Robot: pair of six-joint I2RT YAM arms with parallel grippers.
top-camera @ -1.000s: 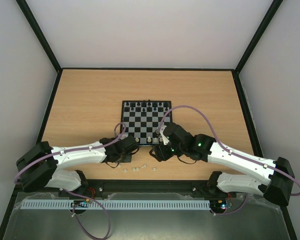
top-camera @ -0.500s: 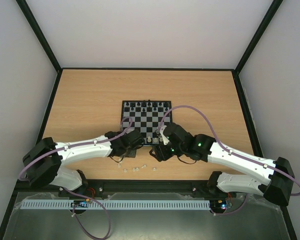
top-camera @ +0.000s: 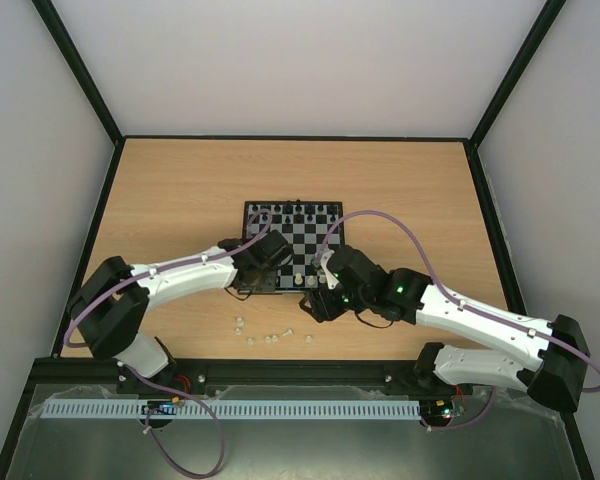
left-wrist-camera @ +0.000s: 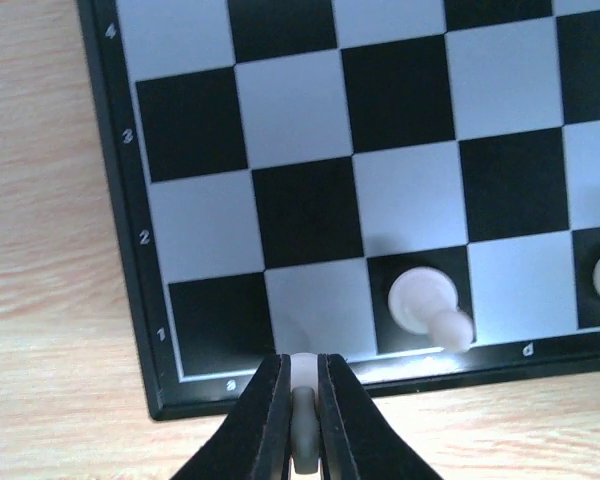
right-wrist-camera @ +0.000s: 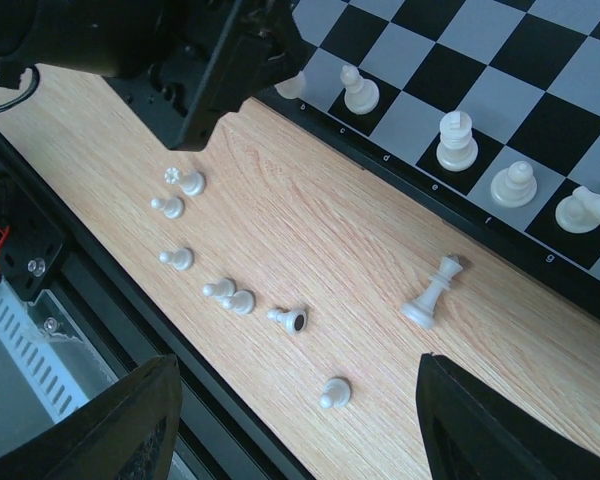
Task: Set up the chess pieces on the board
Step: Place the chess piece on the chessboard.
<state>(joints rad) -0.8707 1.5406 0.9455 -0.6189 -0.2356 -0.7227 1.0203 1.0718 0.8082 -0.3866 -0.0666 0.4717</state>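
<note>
The board (top-camera: 280,240) lies at mid-table, also in the left wrist view (left-wrist-camera: 300,200) and the right wrist view (right-wrist-camera: 500,60). My left gripper (left-wrist-camera: 302,395) is shut on a small white chess piece (left-wrist-camera: 302,372), held over the board's near-left corner, above the square next to a standing white piece (left-wrist-camera: 423,300). In the top view it (top-camera: 268,268) is at that corner. My right gripper (right-wrist-camera: 298,365) is open and empty above loose white pieces (right-wrist-camera: 240,301) on the table, near a taller white piece (right-wrist-camera: 435,290) lying by the board edge. Several white pieces (right-wrist-camera: 457,140) stand on the near row.
Black pieces (top-camera: 298,212) fill the board's far rows. Loose white pieces (top-camera: 270,338) are scattered on the wood between the board and the table's near edge; one (right-wrist-camera: 288,319) lies on its side. A black rail (right-wrist-camera: 40,330) runs along the near edge.
My left arm has swung from the loose pieces on the table up to the board's near-left corner, carrying a white piece. The right arm has not moved.
</note>
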